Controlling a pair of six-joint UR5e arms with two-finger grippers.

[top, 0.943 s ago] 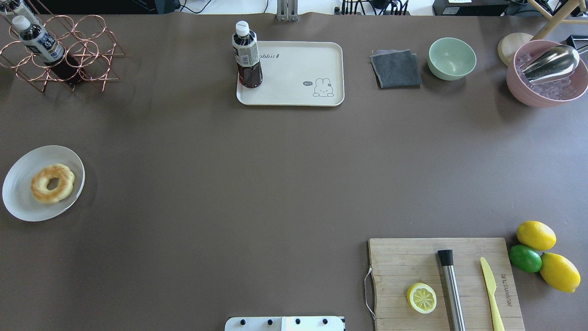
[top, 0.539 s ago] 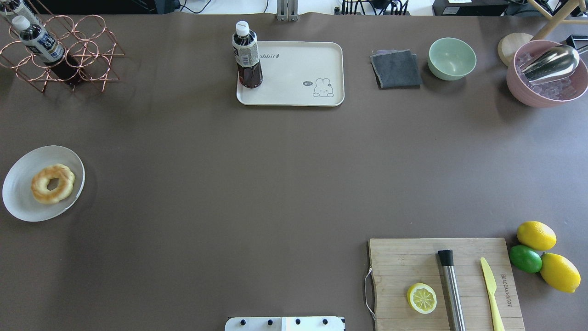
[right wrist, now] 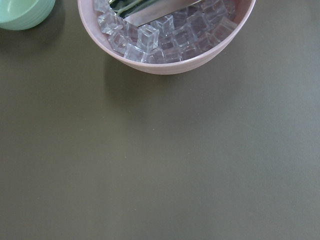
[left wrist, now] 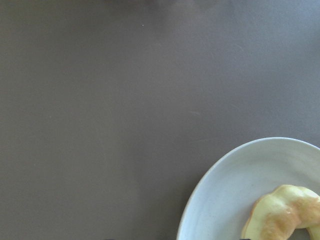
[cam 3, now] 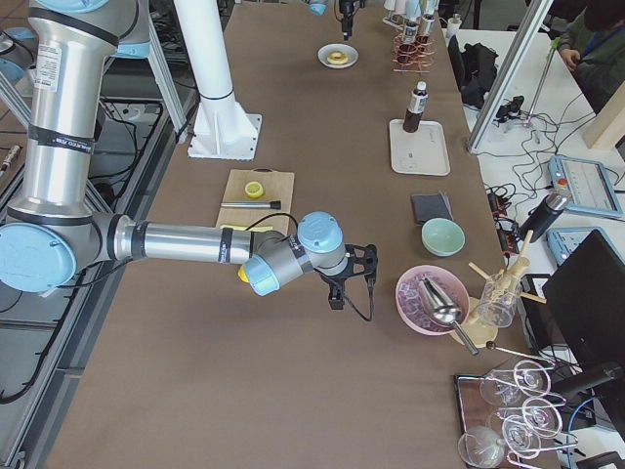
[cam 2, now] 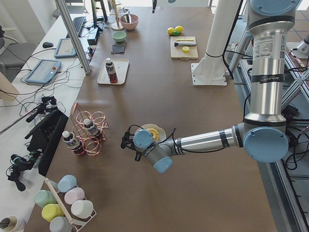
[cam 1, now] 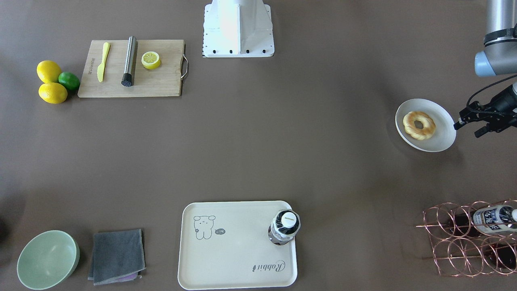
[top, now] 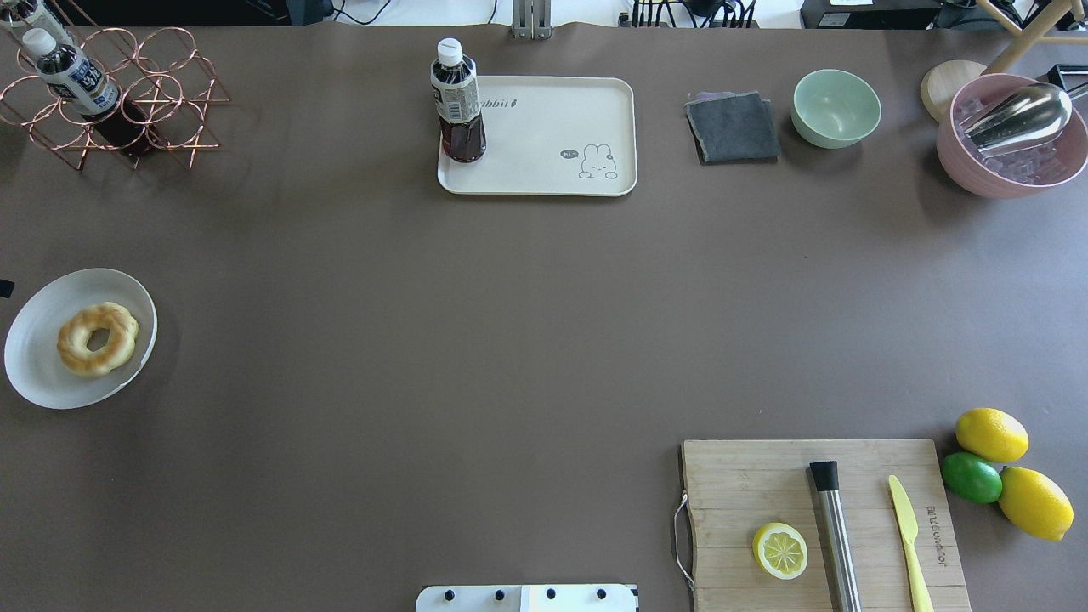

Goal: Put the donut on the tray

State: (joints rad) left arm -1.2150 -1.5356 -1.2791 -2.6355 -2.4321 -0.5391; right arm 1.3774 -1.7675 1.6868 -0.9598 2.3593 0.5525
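The donut (cam 1: 408,121) lies on a round white plate (cam 1: 444,135) at the table's left end; it also shows in the overhead view (top: 76,353) and in the left wrist view (left wrist: 285,215). The cream tray (cam 1: 238,242) with the rabbit drawing sits at the far middle (top: 544,127), with a dark drink bottle (top: 459,106) upright on its left corner. My left gripper (cam 1: 467,128) hovers just outside the plate's outer rim, fingers apart and empty. My right gripper (cam 3: 363,269) shows in the right side view, near the pink ice bowl (cam 3: 430,298); I cannot tell its state.
A copper wire rack (top: 119,98) with bottles stands at the far left. A grey cloth (top: 733,127) and a green bowl (top: 836,108) sit right of the tray. A wooden board (top: 748,484) with half lemon, metal bar and knife is near right, beside lemons and a lime (top: 971,478).
A black tip of my left gripper has come into the overhead view's left edge, just beyond the plate. The donut, plate and tray have not moved.
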